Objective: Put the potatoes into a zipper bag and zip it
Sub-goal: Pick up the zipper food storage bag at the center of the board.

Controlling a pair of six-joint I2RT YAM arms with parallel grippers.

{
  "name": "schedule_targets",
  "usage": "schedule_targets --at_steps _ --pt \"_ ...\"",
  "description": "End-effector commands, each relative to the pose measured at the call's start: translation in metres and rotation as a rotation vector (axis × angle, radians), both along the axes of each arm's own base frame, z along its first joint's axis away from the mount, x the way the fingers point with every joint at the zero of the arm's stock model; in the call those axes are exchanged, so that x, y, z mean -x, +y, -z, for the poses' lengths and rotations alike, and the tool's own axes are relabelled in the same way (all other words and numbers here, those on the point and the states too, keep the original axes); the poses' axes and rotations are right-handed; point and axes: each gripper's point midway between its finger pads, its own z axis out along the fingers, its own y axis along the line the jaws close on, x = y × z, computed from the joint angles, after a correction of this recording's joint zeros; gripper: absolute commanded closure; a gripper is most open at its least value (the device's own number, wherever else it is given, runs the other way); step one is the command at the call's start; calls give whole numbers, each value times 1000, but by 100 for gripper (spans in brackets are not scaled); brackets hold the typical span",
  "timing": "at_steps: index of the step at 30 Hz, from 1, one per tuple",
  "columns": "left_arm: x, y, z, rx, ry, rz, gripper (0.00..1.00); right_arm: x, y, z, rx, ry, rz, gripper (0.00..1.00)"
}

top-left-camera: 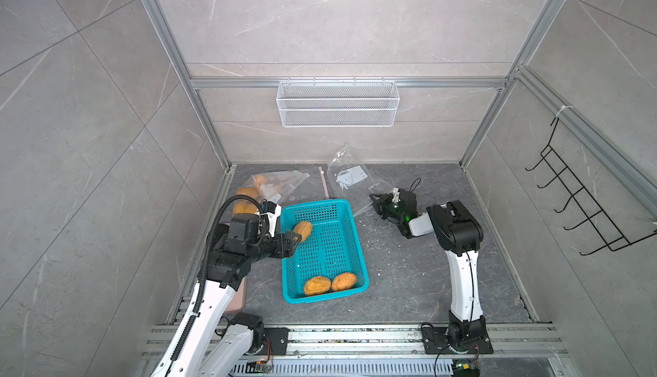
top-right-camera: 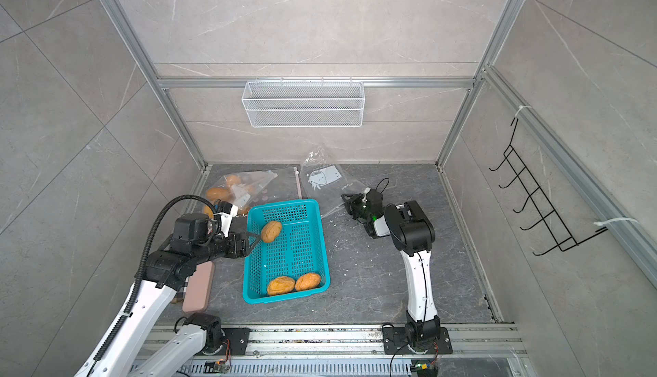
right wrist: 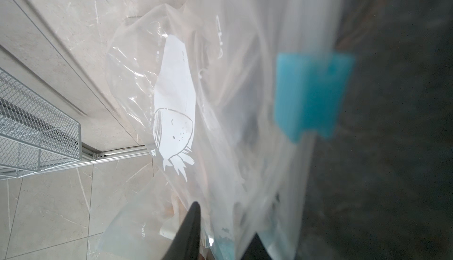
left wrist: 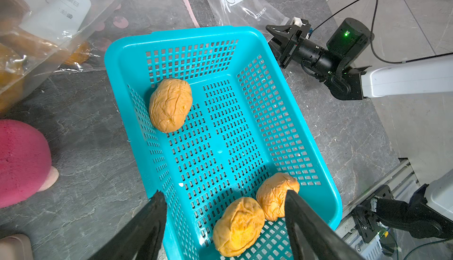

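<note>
Our left gripper [left wrist: 224, 193] gapes empty over the basket [left wrist: 196, 32] of three potatoes [left wrist: 170, 105], while at its two o'clock we cannot tell whether the right gripper [top-left-camera: 375, 203] pinches the blurred bag [top-left-camera: 350, 179].

Three potatoes [top-left-camera: 302, 230] [top-left-camera: 317, 285] [top-left-camera: 344, 281] in one teal basket [top-left-camera: 313, 203]. Two clear bags [top-left-camera: 284, 181] [top-left-camera: 350, 179]; one holds more potatoes, too blurred to count. One wire basket [top-left-camera: 337, 105], one hook rack [top-left-camera: 583, 197], one pink block [top-right-camera: 197, 288], two arms [top-left-camera: 202, 307] [top-left-camera: 462, 279].
</note>
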Motion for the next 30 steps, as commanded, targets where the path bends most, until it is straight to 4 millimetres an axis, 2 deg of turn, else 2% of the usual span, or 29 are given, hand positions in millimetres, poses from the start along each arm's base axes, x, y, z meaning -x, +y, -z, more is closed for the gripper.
schedule_targets --at_steps 1,4,6,9,15,19,23,26,30 --pt "0 -1 1 -8 -4 18 23 5 6 24 28 60 -28 84" --pt "0 -1 1 -9 -4 19 23 4 7 12 47 23 -46 94" --pt "0 -1 1 -10 -5 18 23 4 8 -4 80 -21 -61 99" --pt "0 -1 1 -10 -6 17 23 4 8 -34 177 -83 -99 100" --pt "0 -1 0 -10 -10 17 23 8 1 -113 418 -228 -161 100" --pt "1 0 -2 -7 -20 15 23 19 -2 -169 419 -292 -149 100" --pt "2 0 -4 -8 -28 14 23 41 21 -235 350 -395 -216 100" --pt "2 1 -8 -8 -41 10 23 68 37 -264 486 -454 -300 100" --pt "1 -2 -19 15 -77 22 23 96 46 -299 516 -534 -346 100"
